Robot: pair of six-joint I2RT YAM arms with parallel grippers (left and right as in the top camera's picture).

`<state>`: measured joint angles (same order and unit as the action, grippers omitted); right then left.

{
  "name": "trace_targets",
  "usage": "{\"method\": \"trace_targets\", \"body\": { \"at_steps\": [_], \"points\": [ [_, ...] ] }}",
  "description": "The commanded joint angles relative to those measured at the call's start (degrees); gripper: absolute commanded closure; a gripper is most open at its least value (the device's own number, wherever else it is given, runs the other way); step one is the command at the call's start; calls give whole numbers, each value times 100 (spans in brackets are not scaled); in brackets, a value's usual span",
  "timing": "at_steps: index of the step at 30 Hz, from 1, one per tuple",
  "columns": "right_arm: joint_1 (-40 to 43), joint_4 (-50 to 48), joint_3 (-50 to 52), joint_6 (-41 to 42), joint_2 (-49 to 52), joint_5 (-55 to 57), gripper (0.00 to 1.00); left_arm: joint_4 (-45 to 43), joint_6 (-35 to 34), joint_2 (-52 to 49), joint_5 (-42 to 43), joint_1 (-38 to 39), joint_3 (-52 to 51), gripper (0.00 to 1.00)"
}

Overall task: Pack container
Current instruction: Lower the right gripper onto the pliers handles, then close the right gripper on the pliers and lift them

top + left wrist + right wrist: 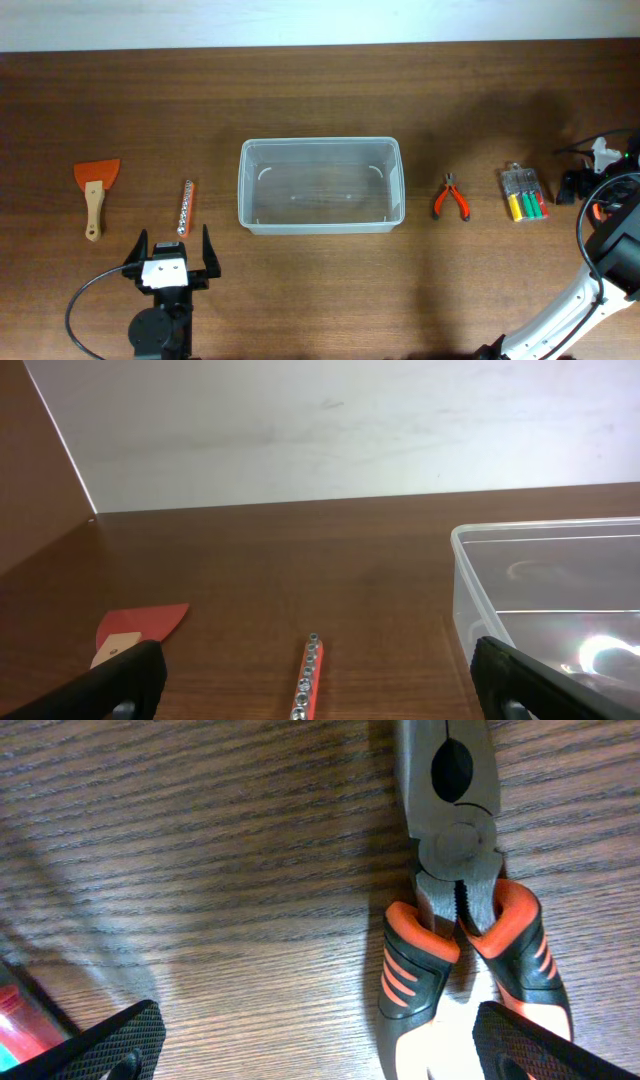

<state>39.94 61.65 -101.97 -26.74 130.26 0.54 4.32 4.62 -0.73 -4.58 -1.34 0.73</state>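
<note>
Table point(320, 80): brown wood. Container point(320, 186): clear bin at the table's centre, open side up. My left gripper point(173, 243): released, 2 fingers spread wide, near the bin's front-left corner. My right gripper point(315, 1025): released, hanging over orange-handled pliers point(455, 920). Socket rail point(185, 207): just ahead of my left fingers.

The container point(320, 142) is a big see-through plastic box. It sits flat on the brown wooden table point(320, 90), right in the middle of the picture from above. Its long sides run left to right. It has round corners and a thick rim all the way around. The walls are low and the top is open. The wood shows through its bottom. In the left wrist picture, its far left corner point(540, 530) shows on the right side, with bright light shining on it.
</note>
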Motion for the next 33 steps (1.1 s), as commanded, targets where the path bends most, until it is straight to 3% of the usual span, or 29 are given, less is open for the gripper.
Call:
{"method": "trace_targets", "body": {
  "at_steps": [1,33],
  "points": [
    [26,13,20,72,44,-98,1,4,-74,39,-22,17,-20,1],
    [26,44,146,48,278,275,1,4,-74,39,-22,17,-20,1]
  ]
}}
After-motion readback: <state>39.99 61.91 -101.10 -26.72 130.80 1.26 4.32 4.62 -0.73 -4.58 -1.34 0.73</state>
